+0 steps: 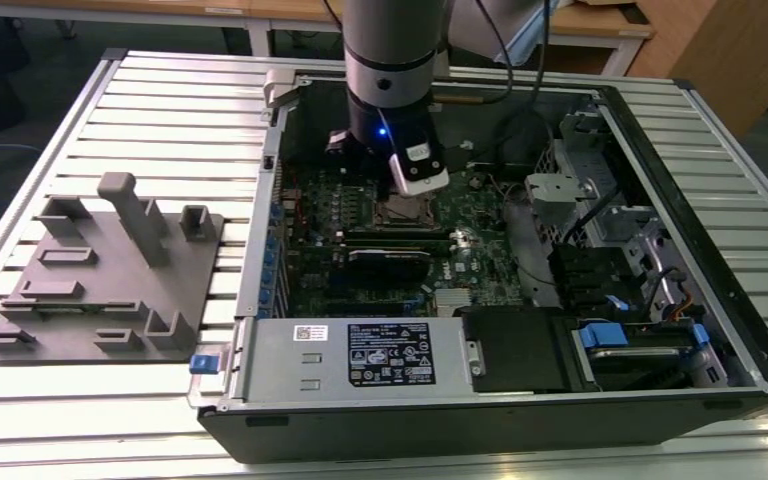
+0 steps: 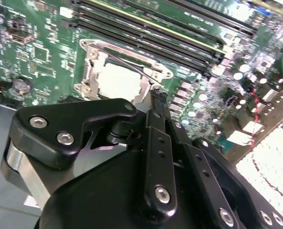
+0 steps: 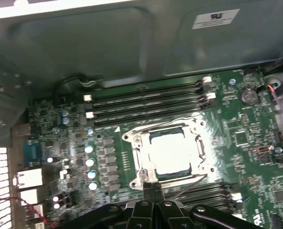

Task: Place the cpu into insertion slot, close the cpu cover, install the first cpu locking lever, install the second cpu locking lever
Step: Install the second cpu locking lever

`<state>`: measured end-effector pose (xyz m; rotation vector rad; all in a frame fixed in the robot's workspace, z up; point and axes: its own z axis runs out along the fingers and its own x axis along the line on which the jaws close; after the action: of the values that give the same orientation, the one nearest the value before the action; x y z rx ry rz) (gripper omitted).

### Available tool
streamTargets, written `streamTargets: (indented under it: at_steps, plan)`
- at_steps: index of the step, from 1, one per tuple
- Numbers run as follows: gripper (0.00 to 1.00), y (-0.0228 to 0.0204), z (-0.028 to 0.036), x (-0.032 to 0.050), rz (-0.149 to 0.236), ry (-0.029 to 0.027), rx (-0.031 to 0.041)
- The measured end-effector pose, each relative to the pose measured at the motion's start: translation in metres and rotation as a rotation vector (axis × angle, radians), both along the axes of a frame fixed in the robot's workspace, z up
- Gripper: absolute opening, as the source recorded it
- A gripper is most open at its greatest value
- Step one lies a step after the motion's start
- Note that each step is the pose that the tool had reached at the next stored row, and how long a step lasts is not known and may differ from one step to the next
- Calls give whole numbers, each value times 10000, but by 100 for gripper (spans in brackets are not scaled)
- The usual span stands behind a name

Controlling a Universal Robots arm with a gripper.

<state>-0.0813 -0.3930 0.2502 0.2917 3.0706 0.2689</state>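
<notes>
open pc case (image 1: 704,180) on the table; arm down over the motherboard (image 3: 256,143). cpu (image 3: 172,152) seated in insertion slot (image 3: 137,143), cpu cover (image 3: 198,130) looks closed. gripper (image 3: 153,187) fingers pressed together, empty, at the slot edge by a lever wire (image 3: 186,185); levers look unfinished.

The exterior view looks down from high and well back onto the desk (image 1: 117,90) and open computer case (image 1: 704,380), while both wrist views sit close above the motherboard (image 3: 246,143), sharing the insertion slot (image 3: 172,150) from opposite sides.
</notes>
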Motion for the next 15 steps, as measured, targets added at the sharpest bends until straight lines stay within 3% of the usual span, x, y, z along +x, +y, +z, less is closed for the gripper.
streamTargets:
  at_steps: [6,12,15]
  plan:
    - [11,-13,0,79,1,1,1]
    - [11,-93,-4,85,1,2,0]
    - [11,-110,-18,85,-1,0,-29]
